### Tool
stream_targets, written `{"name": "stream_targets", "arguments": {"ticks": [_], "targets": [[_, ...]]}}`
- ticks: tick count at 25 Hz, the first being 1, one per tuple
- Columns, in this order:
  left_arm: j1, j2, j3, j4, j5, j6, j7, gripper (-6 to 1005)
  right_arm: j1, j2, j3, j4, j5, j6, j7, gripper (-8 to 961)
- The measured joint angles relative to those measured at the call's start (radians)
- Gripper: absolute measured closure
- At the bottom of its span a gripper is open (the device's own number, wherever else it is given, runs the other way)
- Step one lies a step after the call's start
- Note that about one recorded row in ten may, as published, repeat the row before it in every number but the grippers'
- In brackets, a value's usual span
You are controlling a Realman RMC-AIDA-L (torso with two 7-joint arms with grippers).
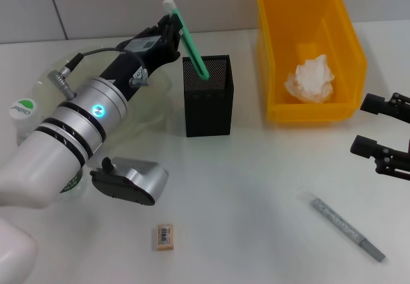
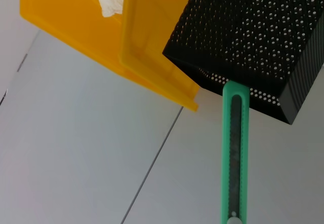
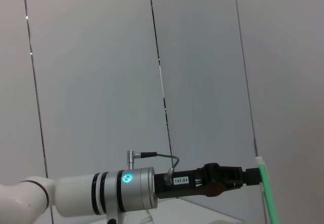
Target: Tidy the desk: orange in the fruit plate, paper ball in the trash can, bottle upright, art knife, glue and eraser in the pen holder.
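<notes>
Art knife [image 1: 190,39]: held near its upper, white-tipped end by the left tool [image 1: 172,31], whose fingers are closed on it. It is tilted, with the lower end already inside the mouth of the pen holder [image 1: 209,98], close to the near-left rim. It is judged light, stiff and smooth-sided, so a grip across the flat faces near one end is suited; slipping is possible if the hold is loosened early.

Pen holder: upright black mesh cup on the worktop [image 1: 256,181], just beside the trash can [image 1: 311,53]. Its rim is thin and hard, and it is judged liable to tip if the knife is levered against it.

Paper ball [image 1: 311,80]: lying inside the trash can.

Glue [image 1: 348,227]: lying flat at the near right, well apart from other things, with open room all around it.

Eraser [image 1: 165,237]: lying flat at the near left, small and low.

Fruit plate [image 1: 57,69]: largely hidden behind the left arm.

Bottle [image 1: 23,114]: the cap and part of the body are seen, at the far left.

Right tool [image 1: 378,130]: parked at the right edge, its fingers spread apart, nothing held.
</notes>
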Motion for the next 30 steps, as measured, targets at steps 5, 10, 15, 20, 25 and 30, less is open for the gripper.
{"name": "stream_targets", "arguments": {"ticks": [5,10,15,20,25,30], "targets": [[-0.002,0.000,-0.001,0.000,0.000,0.000,0.009,895,-0.001,0.000,0.000,-0.002,0.001,0.000,0.000,191],[-0.008,0.000,0.000,-0.002,0.000,0.006,0.009,895,-0.002,0.000,0.008,-0.002,0.001,-0.002,0.000,192],[-0.009,0.000,0.004,-0.004,0.000,0.009,0.006,895,-0.004,0.000,0.010,-0.001,0.001,-0.003,0.000,192],[-0.010,0.000,0.005,-0.005,0.000,0.009,-0.001,864,-0.004,0.000,0.011,-0.001,0.001,-0.003,0.000,192],[-0.009,0.000,0.009,-0.005,-0.001,0.009,-0.012,729,-0.004,0.000,0.012,-0.001,0.001,-0.003,0.000,191],[-0.012,0.000,0.005,-0.004,-0.033,0.003,-0.018,609,-0.001,0.000,0.012,0.002,0.001,-0.003,0.000,191]]}}
